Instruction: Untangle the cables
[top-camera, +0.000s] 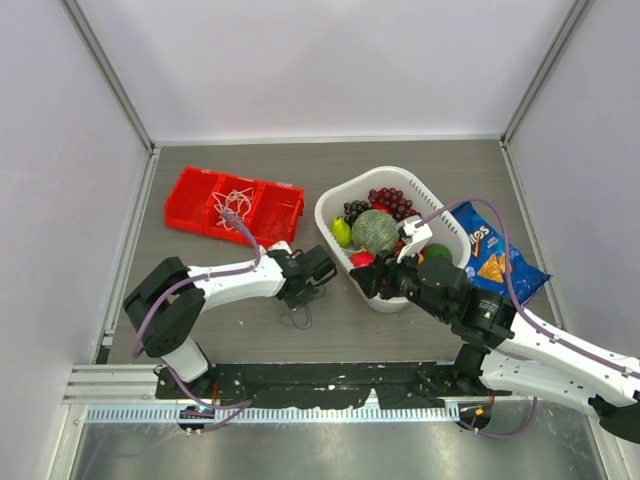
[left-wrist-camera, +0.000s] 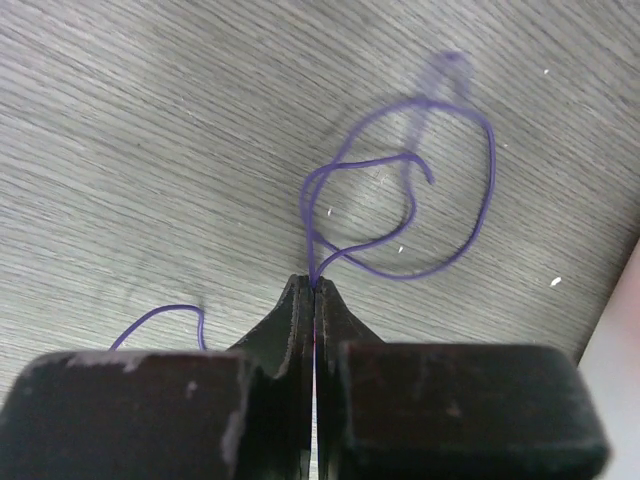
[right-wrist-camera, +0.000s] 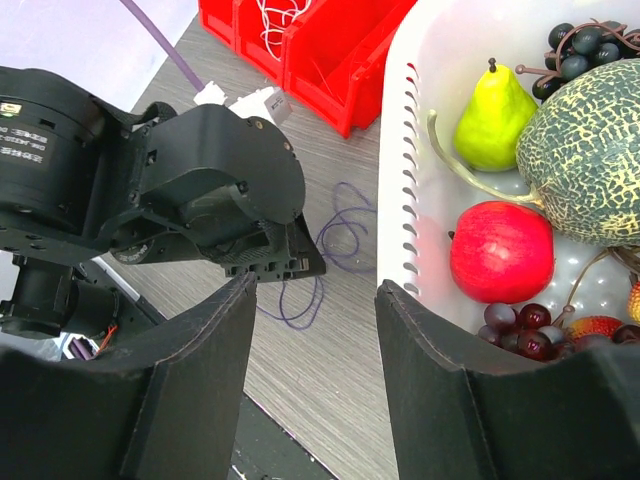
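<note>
Left gripper (left-wrist-camera: 315, 288) clamped on purple cable (left-wrist-camera: 494, 175), just left of white basket (top-camera: 328, 210). Right gripper (right-wrist-camera: 315, 295) jaws apart, empty, at basket's left rim. White cables (top-camera: 232, 205) in red bin (top-camera: 188, 208) further left.

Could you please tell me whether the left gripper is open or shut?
Shut: the left gripper pinches the thin purple cable between touching black fingers, over the grey wood-grain tabletop.

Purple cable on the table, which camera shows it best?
The left wrist view: the purple cable fills the frame, loops clear, pinched in the shut left gripper. The right wrist view shows it partly behind that gripper; the top view, only a faint squiggle.
</note>
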